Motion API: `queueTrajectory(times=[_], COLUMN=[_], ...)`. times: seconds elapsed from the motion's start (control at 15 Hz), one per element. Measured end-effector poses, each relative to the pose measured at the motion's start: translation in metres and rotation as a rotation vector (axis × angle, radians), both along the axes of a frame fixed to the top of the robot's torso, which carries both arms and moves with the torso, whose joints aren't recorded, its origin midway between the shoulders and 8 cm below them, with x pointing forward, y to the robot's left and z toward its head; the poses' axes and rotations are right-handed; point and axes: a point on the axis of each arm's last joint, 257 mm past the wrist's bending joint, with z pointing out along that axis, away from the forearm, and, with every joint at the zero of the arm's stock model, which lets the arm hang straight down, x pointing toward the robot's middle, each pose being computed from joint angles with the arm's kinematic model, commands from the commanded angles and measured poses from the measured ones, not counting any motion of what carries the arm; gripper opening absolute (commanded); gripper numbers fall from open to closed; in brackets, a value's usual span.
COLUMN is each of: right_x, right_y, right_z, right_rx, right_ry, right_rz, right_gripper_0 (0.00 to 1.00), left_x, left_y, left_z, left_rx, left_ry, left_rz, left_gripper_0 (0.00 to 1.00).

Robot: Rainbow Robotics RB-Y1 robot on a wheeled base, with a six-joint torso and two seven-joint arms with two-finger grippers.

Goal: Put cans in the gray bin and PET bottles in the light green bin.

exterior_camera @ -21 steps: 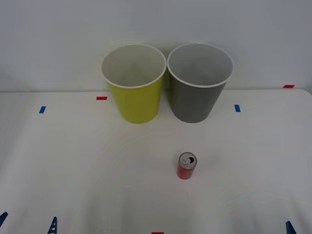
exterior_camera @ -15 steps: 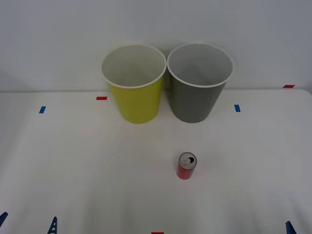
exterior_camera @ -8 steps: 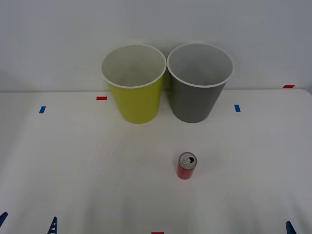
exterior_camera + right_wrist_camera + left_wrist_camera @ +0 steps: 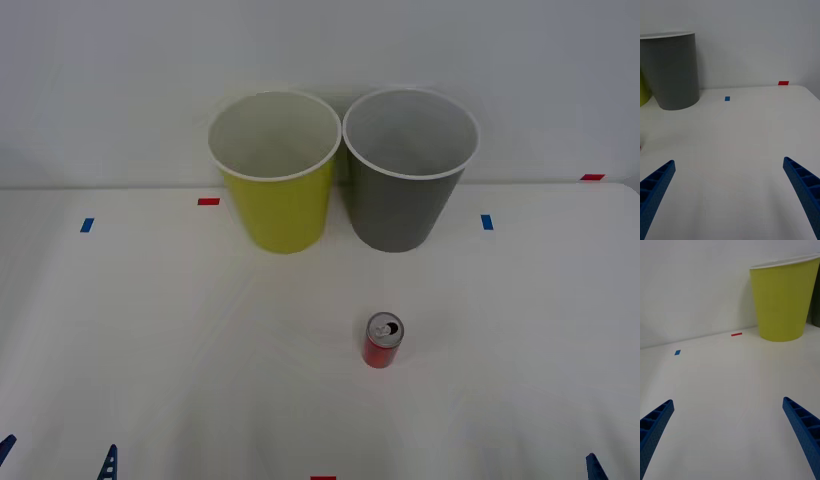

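Both end effectors, right (image 4: 728, 195) and left (image 4: 728, 435), hover wide open and empty at the tabletop's (image 4: 150, 350) near edge. Nothing grasped yet: the red can (image 4: 382, 341) stands upright before the gray bin (image 4: 405, 175), so the right should reach it next.

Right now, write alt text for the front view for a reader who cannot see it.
A small red can stands upright on a white table, in front of the gray bin. The light green bin stands beside the gray one on its left, rims nearly touching, against a pale wall.
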Motion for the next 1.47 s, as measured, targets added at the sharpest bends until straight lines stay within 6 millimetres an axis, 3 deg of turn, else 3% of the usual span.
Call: queueTrajectory(times=[1.47], right_x=[0.0000], right_y=[0.0000], right_z=[0.0000], right_rx=[0.000], right_ry=[0.000], right_rz=[0.000], right_gripper_0=[1.00], left_x=[0.0000], left_y=[0.0000], left_z=[0.0000], left_rx=[0.000], left_ry=[0.000], left_rz=[0.000], left_gripper_0=[1.00])
